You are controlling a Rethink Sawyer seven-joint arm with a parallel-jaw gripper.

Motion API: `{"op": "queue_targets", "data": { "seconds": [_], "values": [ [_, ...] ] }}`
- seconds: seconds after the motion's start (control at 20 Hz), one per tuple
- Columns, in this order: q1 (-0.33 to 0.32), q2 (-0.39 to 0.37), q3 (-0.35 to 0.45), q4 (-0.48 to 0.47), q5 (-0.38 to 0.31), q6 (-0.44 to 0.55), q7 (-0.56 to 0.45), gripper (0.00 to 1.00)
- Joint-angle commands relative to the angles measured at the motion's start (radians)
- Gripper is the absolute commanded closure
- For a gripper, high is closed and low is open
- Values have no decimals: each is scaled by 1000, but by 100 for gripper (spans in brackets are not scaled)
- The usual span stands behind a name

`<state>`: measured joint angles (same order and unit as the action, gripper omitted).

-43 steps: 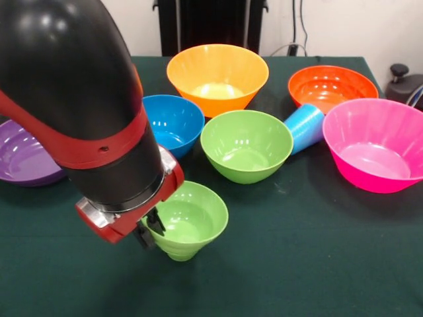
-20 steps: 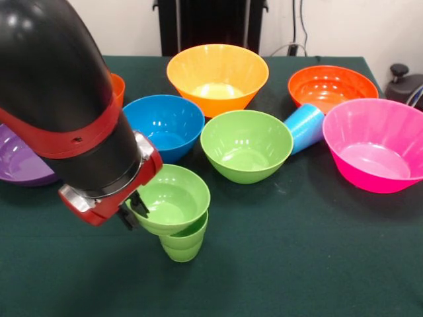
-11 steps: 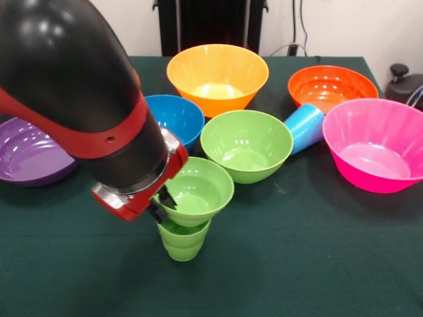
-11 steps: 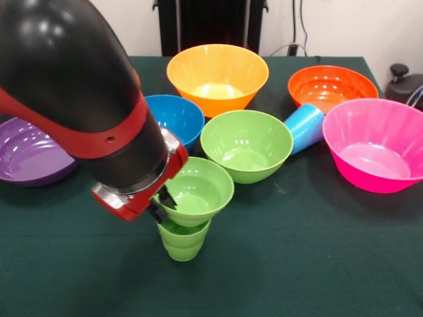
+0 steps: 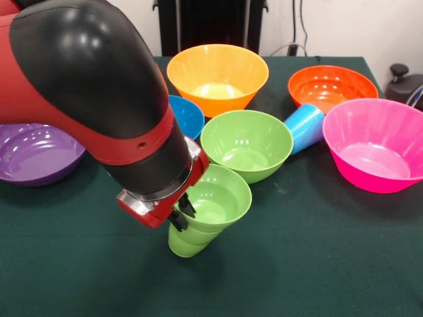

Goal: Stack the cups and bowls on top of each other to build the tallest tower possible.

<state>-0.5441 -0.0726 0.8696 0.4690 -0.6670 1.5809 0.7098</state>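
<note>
At the front of the table I have the gripper (image 5: 180, 212) clamped on the near rim of a small green bowl (image 5: 215, 198), one finger (image 5: 188, 205) inside the bowl and the other outside. That bowl is tilted and sits in the mouth of the lime cup (image 5: 187, 242), which leans over with it rather than standing straight. Arm (image 5: 99, 99) fills the upper left of the view and hides most of the blue bowl (image 5: 187, 116); only its right edge shows. Just behind the held bowl is a bigger green bowl (image 5: 246, 145), upright on the cloth, close to it but I can't tell if they touch. Blue cup (image 5: 304, 127) lies on its side between that green bowl and the pink bowl (image 5: 377, 144), mouth toward the green one. Behind those, yellow-orange bowl (image 5: 217, 78) and orange bowl (image 5: 332, 87). Purple bowl (image 5: 36, 153) is at the far left edge, partly behind the arm.
</note>
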Motion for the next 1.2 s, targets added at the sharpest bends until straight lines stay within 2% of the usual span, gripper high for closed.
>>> {"op": "queue_targets", "data": {
  "seconds": [0.05,0.4,0.75,1.2],
  "values": [
    [42,36,-42,-11,-27,-53,145,100],
    [56,56,-9,-77,-64,-30,93,100],
    [71,66,32,-152,-134,19,47,100],
    [69,70,86,-195,-218,73,3,100]
  ]
}}
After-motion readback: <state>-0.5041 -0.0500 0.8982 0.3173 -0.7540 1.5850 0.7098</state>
